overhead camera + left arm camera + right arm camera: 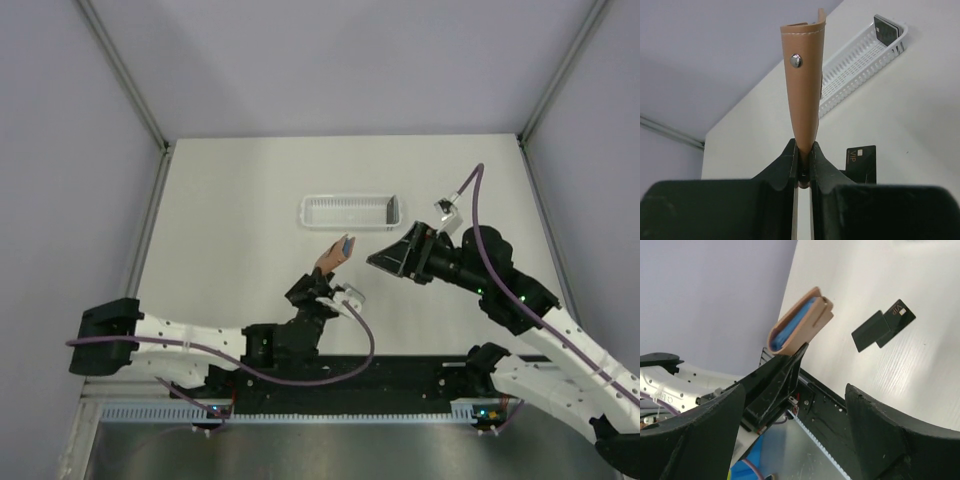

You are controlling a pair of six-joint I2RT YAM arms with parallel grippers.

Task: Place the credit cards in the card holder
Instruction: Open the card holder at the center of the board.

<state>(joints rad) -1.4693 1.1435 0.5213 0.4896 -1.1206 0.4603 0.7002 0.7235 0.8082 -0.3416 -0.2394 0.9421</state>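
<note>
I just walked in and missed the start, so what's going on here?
The left gripper is shut on a brown wallet, holding it up above the table. The right gripper hangs open and empty beside it. Two black cards lie overlapping on the table, not yet in the wallet, and another dark card sits in the white tray.

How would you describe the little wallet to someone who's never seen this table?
Start at the white slatted tray at the back. Just nearer, the left gripper pinches the card holder in mid-air: tan leather, blue lining, unlike the flat black cards.
</note>
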